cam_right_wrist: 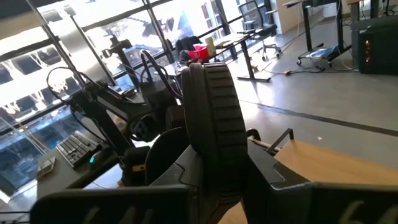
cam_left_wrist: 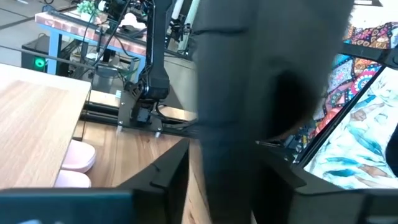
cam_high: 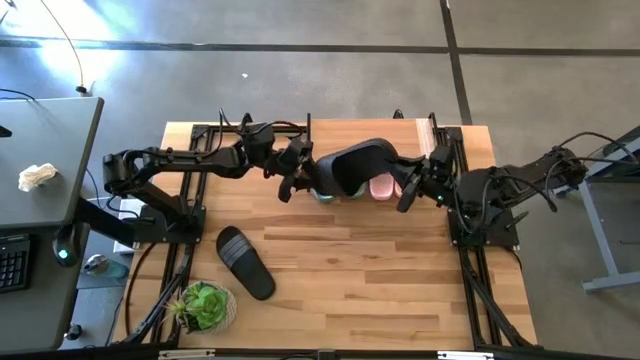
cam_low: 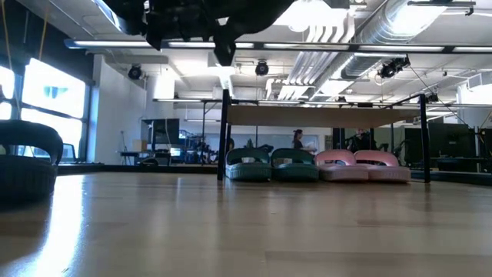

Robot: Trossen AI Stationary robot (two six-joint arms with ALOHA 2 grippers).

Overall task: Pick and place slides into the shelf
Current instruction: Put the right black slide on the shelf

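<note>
Above the shelf, held in the air between both arms: one black slide, ribbed sole visible in the right wrist view. Right gripper clenched on the slide's end nearer the right arm; slide stands upright between its fingers in that arm's own view. Left gripper at the slide's opposite end, its fingers to either side of the dark sole in the left wrist view; whether it grips or merely brackets the slide, cannot tell. Under the shelf plank, seen from table height: green pair side by side, then pink pair side by side just beside them, all four in one row on the table between the black legs. From above, only a pink slide, part of the other pink one and a sliver of each green one show beneath the held slide. Second black slide lying flat on the table, well apart from the shelf, toward the left arm's side. Potted plant near that slide, at the table's front corner. Person visible far off in the room behind the shelf.
</note>
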